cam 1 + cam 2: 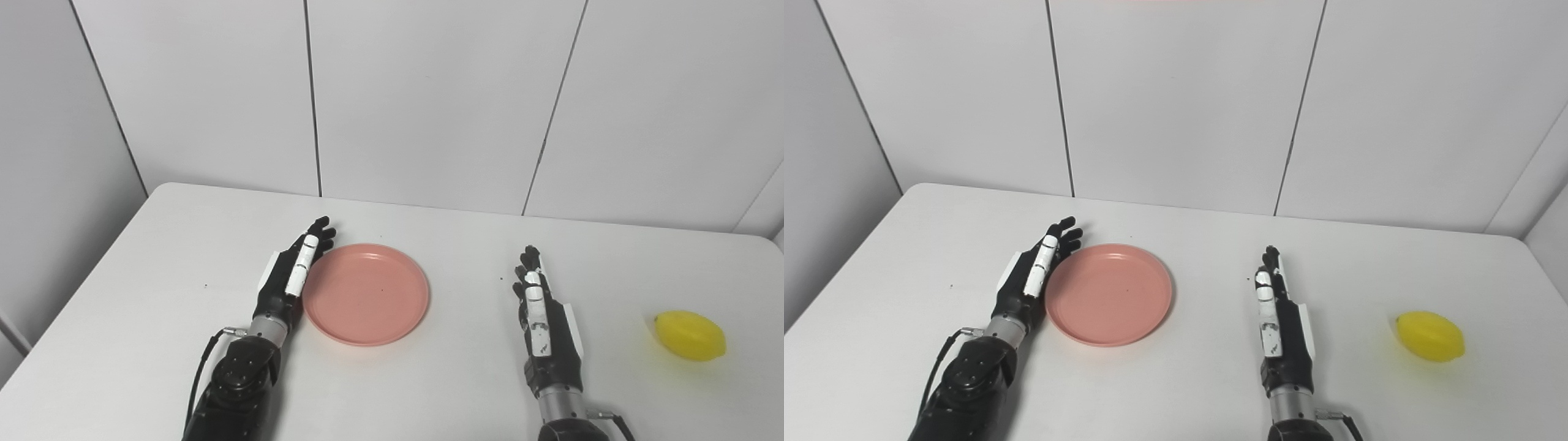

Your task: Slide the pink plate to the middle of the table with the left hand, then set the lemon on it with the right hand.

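Nearest the camera, both forearms rise from the bottom edge over the white table [153, 318]. The right hand [542, 318] stands on its edge, fingers straight, held together and pointing away toward the wall; it grips nothing and touches neither plate nor lemon. Its wrist shows a metal collar with a thin cable beside it.

To its right, well apart and near the table's right edge, lies the lemon [690, 335], on its side, alone on the bare surface.

Left of centre, the left hand [293, 275] also stands on edge, fingers stretched out and close together, angled away and slightly right. It holds nothing. Its inner side lies along the plate's left rim, touching it or just beside it; the views do not settle which. The fingertips [323, 231] reach just past the plate's far left curve.

The plate [392, 294], pink, round and shallow, sits flat on the table, a little left of the middle, between the two hands and much nearer the left one. A tiny dark speck marks its centre.

Beyond, the table's far edge meets a pale panelled wall [429, 92] with thin dark seams.
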Action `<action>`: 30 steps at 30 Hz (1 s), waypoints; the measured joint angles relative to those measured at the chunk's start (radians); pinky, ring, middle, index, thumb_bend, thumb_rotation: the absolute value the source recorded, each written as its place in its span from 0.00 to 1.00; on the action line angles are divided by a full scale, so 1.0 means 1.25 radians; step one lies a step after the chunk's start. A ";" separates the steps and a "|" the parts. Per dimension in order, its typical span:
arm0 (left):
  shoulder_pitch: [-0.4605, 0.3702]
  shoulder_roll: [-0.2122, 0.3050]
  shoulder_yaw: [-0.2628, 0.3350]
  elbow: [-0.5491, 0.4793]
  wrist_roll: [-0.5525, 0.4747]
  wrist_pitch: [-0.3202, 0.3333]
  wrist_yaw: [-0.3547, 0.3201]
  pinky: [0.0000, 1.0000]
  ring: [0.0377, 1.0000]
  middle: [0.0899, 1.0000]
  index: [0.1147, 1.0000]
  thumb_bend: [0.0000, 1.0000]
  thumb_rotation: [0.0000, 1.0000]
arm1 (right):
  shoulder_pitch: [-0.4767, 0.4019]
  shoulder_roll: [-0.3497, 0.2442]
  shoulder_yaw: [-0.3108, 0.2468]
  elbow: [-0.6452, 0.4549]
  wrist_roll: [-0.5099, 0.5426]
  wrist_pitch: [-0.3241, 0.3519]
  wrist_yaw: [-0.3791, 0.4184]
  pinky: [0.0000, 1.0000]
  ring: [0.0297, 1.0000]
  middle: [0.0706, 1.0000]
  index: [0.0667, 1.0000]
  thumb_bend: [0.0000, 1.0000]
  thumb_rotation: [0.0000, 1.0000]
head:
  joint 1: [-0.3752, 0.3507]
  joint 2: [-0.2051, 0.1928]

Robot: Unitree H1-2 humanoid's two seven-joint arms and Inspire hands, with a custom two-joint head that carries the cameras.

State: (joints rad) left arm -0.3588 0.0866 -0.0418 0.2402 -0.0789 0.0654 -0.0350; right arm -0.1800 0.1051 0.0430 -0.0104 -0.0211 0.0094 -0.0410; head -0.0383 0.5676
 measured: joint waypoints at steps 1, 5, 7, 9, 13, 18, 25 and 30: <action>0.006 -0.005 -0.006 -0.011 0.003 0.002 0.000 0.92 0.90 0.88 0.86 0.63 1.00 | 0.000 0.000 0.000 -0.001 0.000 0.000 0.000 1.00 1.00 1.00 0.99 0.71 1.00 | 0.000 0.002; 0.021 -0.025 -0.023 -0.039 0.012 0.016 -0.005 0.93 0.90 0.88 0.87 0.63 1.00 | 0.000 -0.003 -0.002 -0.010 0.000 0.002 0.000 1.00 1.00 1.00 0.98 0.75 1.00 | -0.001 0.010; 0.024 -0.030 -0.037 -0.050 0.014 0.027 -0.012 0.92 0.89 0.87 0.85 0.62 1.00 | 0.001 -0.006 -0.003 -0.023 -0.002 0.011 0.000 1.00 1.00 1.00 0.98 0.76 1.00 | -0.001 0.012; 0.026 -0.037 -0.040 -0.050 0.023 0.030 -0.012 0.89 0.87 0.85 0.83 0.63 1.00 | 0.002 -0.009 -0.004 -0.034 -0.002 0.017 0.000 1.00 1.00 1.00 0.98 0.76 1.00 | 0.000 0.015; 0.028 -0.057 -0.043 -0.054 0.049 0.037 0.009 0.91 0.89 0.87 0.85 0.62 1.00 | 0.006 -0.014 -0.005 -0.046 -0.002 0.037 0.000 1.00 1.00 1.00 0.99 0.77 1.00 | 0.000 0.020; 0.039 -0.061 -0.063 -0.073 0.045 0.053 -0.016 0.94 0.91 0.90 0.89 0.62 1.00 | 0.013 -0.023 -0.005 -0.059 -0.002 0.046 0.001 1.00 1.00 1.00 1.00 0.78 1.00 | -0.006 0.020; 0.046 -0.076 -0.073 -0.077 0.046 0.056 -0.016 0.97 0.93 0.91 0.90 0.62 1.00 | 0.015 -0.029 -0.003 -0.065 -0.002 0.051 0.001 1.00 1.00 1.00 1.00 0.78 1.00 | -0.029 0.016; 0.050 -0.088 -0.078 -0.074 0.047 0.042 -0.014 0.95 0.93 0.91 0.91 0.60 1.00 | 0.015 -0.037 -0.004 -0.065 -0.002 0.051 0.003 1.00 1.00 1.00 1.00 0.78 1.00 | -0.043 0.011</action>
State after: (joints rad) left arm -0.2961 -0.0232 -0.1387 0.1478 -0.0198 0.1175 -0.0529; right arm -0.1614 0.0585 0.0380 -0.0919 -0.0235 0.0726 -0.0372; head -0.0920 0.5814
